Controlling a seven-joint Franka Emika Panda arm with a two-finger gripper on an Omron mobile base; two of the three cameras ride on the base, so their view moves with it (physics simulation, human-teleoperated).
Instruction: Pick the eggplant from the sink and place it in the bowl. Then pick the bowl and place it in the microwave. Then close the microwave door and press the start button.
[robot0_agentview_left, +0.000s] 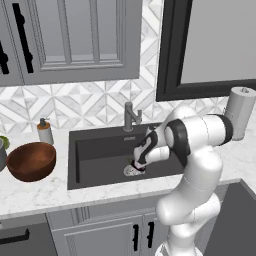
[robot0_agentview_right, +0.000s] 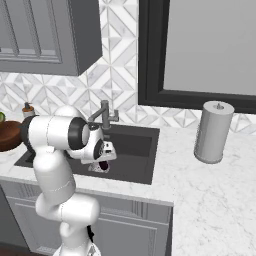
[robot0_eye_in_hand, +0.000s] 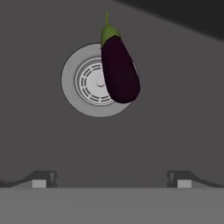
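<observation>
A white robot arm is reaching down into the dark grey sink (robot0_agentview_left: 100, 145), which is set into a white marble tabletop (robot0_agentview_left: 35, 192). Its gripper (robot0_eye_in_hand: 111, 178) is hanging low over the basin floor, and its two dark fingers (robot0_eye_in_hand: 43, 178) are standing spread wide apart, released, with nothing between them.

In the hand view, the eggplant (robot0_eye_in_hand: 119, 70) is lying on the sink floor, partly overlapping the round pale drain (robot0_eye_in_hand: 83, 83). It is dark purple, with its green stem cap pointing toward the top of that view. The fingers are sitting apart from it, not touching it.

From the left base view, the gripper (robot0_agentview_left: 138, 164) is hovering just above the drain, in front of the grey metal faucet (robot0_agentview_left: 131, 116). The reddish-brown wooden bowl (robot0_agentview_left: 31, 161) is resting upright on the tabletop to the left of the sink, near a small soap dispenser (robot0_agentview_left: 45, 131). A paper towel roll (robot0_agentview_left: 240, 112) is standing upright on the tabletop to the right of the sink.
</observation>
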